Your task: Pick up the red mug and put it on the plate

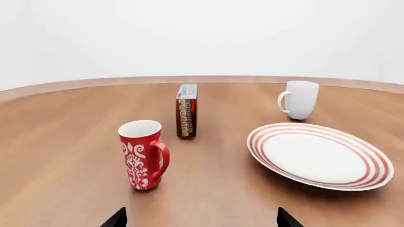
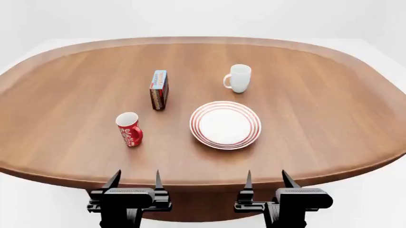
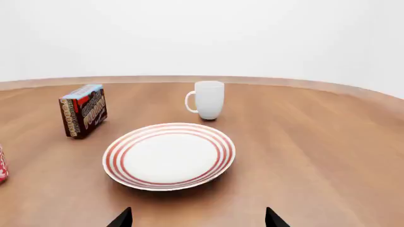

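Both hands hover at the near edge of the wooden counter (image 2: 304,95), and nothing is held in either one. The left hand (image 2: 135,180) has its two dark fingers spread wide apart, empty; the right hand (image 2: 265,179) shows the same, fingers parted with only air between them.

The red mug (image 2: 129,129) stands upright on the counter just ahead of the left hand, a touch toward its outer side, well clear of the fingertips. From the left wrist view the red mug (image 1: 143,154) shows its white patterned marks and white inside, handle turned toward the plate side.

The plate (image 2: 225,125), white with red rings at the rim, lies flat ahead of the right hand and a little inward of it, sitting between the lines of the two hands. It is apart from the red mug, bare wood between them. In the right wrist view the plate (image 3: 169,155) sits straight ahead of that hand, with just a sliver of the red mug (image 3: 3,169) at the frame's edge.

Farther out, beyond the red mug from the left hand, a small snack box (image 2: 159,89) stands on edge. Beyond the plate from the right hand stands a plain white mug (image 2: 239,78), upright, not touching the plate.
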{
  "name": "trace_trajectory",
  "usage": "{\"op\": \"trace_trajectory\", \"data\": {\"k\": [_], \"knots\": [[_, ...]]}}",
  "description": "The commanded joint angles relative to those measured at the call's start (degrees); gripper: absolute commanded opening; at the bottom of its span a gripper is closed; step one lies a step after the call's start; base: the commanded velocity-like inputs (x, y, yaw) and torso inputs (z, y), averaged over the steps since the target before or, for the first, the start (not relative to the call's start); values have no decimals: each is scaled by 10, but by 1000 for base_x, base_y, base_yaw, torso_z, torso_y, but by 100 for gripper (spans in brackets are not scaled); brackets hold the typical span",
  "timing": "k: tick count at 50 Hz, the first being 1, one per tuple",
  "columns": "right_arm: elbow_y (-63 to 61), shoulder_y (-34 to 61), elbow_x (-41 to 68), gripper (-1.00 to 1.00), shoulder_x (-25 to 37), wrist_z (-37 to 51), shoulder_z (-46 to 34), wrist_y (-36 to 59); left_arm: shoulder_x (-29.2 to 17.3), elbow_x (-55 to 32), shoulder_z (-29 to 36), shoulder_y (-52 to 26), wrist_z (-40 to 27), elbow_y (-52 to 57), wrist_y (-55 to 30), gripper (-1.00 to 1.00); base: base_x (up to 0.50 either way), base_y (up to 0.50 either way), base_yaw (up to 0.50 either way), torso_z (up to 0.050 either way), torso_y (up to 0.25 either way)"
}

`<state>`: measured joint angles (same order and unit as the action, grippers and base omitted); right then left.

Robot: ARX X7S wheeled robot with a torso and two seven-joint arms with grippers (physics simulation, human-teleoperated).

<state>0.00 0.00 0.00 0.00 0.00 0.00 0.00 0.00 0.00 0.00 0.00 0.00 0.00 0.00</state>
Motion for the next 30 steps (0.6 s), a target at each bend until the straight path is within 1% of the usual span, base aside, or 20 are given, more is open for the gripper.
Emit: {"op": "trace_trajectory", "data": {"k": [1,3,4,5,7,8,9,10,14,23,27,30], "knots": [[-9,-7,3,100,9,17,-10,-37,-9,-11,15,9,-5,2,12,100,0,0,0,0,0],[-23,-11,20,100,12,29,-8,-41,-14,-15,23,10,-9,2,12,100,0,0,0,0,0],[-26,-15,64,100,8,21,2,-76,-18,-21,27,12,-3,7,4,100,0,0,0,0,0],[-25,-18,89,100,12,7,0,-93,-20,-24,30,13,-4,12,1,100,0,0,0,0,0],[-41,-15,48,100,31,32,-17,3,-22,-26,31,11,-10,18,-2,100,0,0,0,0,0],[-38,-16,43,100,36,25,-25,-7,-23,-28,31,9,-13,17,-2,100,0,0,0,0,0],[-31,-11,39,100,37,35,-23,15,-24,-29,31,6,-18,15,-3,100,0,0,0,0,0],[-29,-12,27,100,38,44,-26,2,-25,-30,33,5,-20,16,-3,100,0,0,0,0,0],[-37,-10,11,100,43,63,-29,16,-28,-24,39,5,-33,17,5,100,0,14,0,0,0],[-61,-16,10,100,55,66,-41,42,-36,-30,45,6,-50,36,-4,100,0,500,0,0,0],[-54,-13,21,100,58,60,-44,41,-37,-52,44,7,-48,49,-12,100,0,500,0,0,0],[-53,-11,26,100,60,59,-47,42,-40,-51,49,7,-51,47,-12,100,0,500,0,0,0]]}}
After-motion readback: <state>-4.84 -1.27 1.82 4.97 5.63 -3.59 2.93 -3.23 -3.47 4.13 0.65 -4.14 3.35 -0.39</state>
